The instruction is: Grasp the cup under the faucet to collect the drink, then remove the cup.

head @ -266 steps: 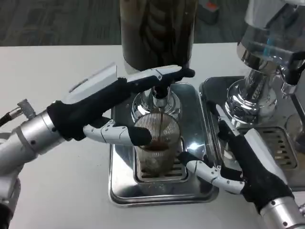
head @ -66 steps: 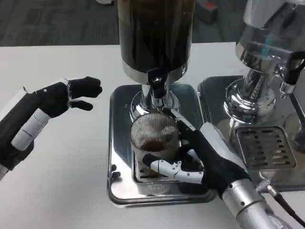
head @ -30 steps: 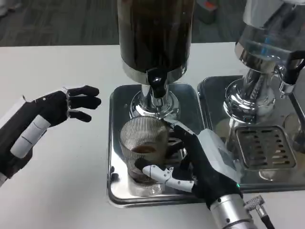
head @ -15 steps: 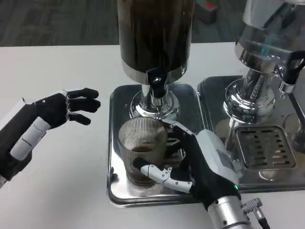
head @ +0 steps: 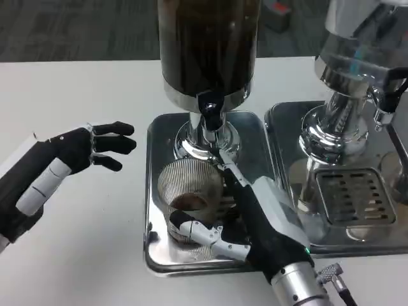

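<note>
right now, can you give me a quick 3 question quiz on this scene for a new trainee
1. True or false: the right hand holds the ribbed glass cup.
2. The left hand is: A) on the faucet; B) open above the table, left of the tray; C) on the cup.
3. Fill in: the cup holds a little ____-coloured drink.

Key
1. True
2. B
3. Brown, a shallow layer at the bottom
</note>
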You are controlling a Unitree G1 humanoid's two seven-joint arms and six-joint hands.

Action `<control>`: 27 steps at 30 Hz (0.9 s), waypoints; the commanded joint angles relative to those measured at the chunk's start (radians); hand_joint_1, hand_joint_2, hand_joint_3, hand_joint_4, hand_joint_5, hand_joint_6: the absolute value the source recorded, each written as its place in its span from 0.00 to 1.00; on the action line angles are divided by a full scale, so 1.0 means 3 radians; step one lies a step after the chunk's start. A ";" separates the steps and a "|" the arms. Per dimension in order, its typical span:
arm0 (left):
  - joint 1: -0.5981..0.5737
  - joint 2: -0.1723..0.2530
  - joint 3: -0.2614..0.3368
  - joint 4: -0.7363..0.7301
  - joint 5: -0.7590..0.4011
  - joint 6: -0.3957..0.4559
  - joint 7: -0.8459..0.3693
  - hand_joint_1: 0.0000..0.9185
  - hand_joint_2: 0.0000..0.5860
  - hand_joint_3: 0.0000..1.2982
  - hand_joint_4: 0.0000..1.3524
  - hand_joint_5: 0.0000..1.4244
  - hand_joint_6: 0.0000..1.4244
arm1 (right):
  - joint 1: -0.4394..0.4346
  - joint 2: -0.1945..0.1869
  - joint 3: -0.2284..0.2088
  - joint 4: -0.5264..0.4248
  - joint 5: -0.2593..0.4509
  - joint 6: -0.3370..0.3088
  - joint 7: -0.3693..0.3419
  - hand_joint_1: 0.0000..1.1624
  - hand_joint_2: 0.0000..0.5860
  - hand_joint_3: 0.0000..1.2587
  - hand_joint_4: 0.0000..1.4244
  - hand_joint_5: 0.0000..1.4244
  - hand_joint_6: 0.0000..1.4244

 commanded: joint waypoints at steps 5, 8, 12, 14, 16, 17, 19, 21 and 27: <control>0.0006 0.0063 0.0006 0.0018 0.0037 0.0029 0.0007 0.00 0.23 0.26 0.27 0.22 0.34 | -0.0054 -0.0006 0.0065 0.0029 -0.0074 -0.0034 0.0011 0.35 0.34 0.01 0.07 0.19 0.34; 0.0010 0.0071 0.0004 0.0020 0.0045 0.0030 0.0010 0.00 0.24 0.26 0.27 0.23 0.35 | -0.0061 -0.0002 0.0080 0.0040 -0.0104 -0.0018 0.0012 0.36 0.35 0.00 0.07 0.18 0.33; 0.0015 0.0079 0.0007 0.0024 0.0050 0.0030 0.0016 0.00 0.24 0.26 0.28 0.24 0.36 | -0.0068 0.0011 0.0090 0.0055 -0.0153 0.0019 0.0002 0.37 0.36 0.00 0.07 0.19 0.34; 0.0021 0.0082 0.0006 0.0025 0.0052 0.0032 0.0017 0.00 0.24 0.26 0.28 0.24 0.36 | -0.0076 0.0021 0.0094 0.0055 -0.0183 0.0053 0.0012 0.37 0.37 0.00 0.07 0.19 0.35; 0.0027 0.0084 0.0004 0.0025 0.0057 0.0034 0.0016 0.00 0.24 0.26 0.28 0.24 0.36 | -0.0079 0.0028 0.0098 0.0056 -0.0199 0.0074 0.0018 0.36 0.37 0.00 0.07 0.19 0.37; 0.0029 0.0085 0.0002 0.0025 0.0059 0.0035 0.0017 0.00 0.24 0.26 0.28 0.24 0.36 | -0.0080 0.0032 0.0100 0.0058 -0.0206 0.0083 0.0019 0.36 0.37 0.00 0.08 0.20 0.37; 0.0036 0.0088 0.0000 0.0025 0.0064 0.0038 0.0017 0.00 0.25 0.26 0.28 0.24 0.36 | -0.0076 0.0043 0.0106 0.0057 -0.0224 0.0099 0.0013 0.36 0.37 0.00 0.09 0.22 0.39; 0.0041 0.0091 -0.0001 0.0023 0.0067 0.0042 0.0017 0.00 0.25 0.26 0.28 0.24 0.36 | -0.0068 0.0059 0.0110 0.0055 -0.0244 0.0110 -0.0003 0.37 0.39 0.01 0.11 0.24 0.43; 0.0052 0.0099 -0.0010 0.0015 0.0080 0.0053 0.0015 0.00 0.26 0.26 0.28 0.25 0.36 | -0.0062 0.0113 0.0128 0.0086 -0.0281 0.0125 -0.0044 0.37 0.40 0.06 0.17 0.30 0.53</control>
